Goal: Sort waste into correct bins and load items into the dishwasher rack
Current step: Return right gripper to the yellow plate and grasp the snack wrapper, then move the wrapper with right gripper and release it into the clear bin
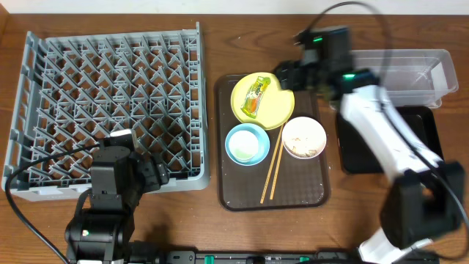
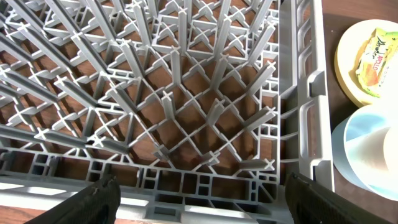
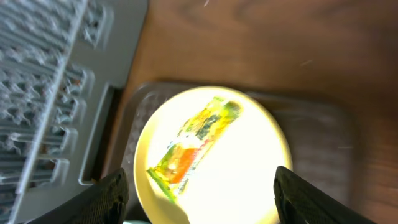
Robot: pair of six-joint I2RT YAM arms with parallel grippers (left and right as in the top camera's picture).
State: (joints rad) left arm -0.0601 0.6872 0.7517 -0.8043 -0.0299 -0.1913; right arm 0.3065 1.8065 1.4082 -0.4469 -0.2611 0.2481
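The green-and-yellow wrapper (image 1: 255,97) lies on the pale-yellow plate (image 1: 275,110) on the brown serving tray (image 1: 242,194); both also show in the right wrist view, wrapper (image 3: 194,145) on plate (image 3: 249,180). My right gripper (image 3: 200,199) is open and empty above the plate. A light-blue bowl (image 1: 237,150) holds a small cream cup (image 1: 249,141). A white bowl (image 1: 303,137) holds rice-like crumbs. Two chopsticks (image 1: 272,174) lie between the bowls. My left gripper (image 2: 202,199) is open and empty at the front edge of the grey dishwasher rack (image 1: 110,103).
A clear plastic tub (image 1: 410,73) stands at the back right, and a black tray (image 1: 425,136) lies just in front of it, partly under my right arm. The table is brown wood.
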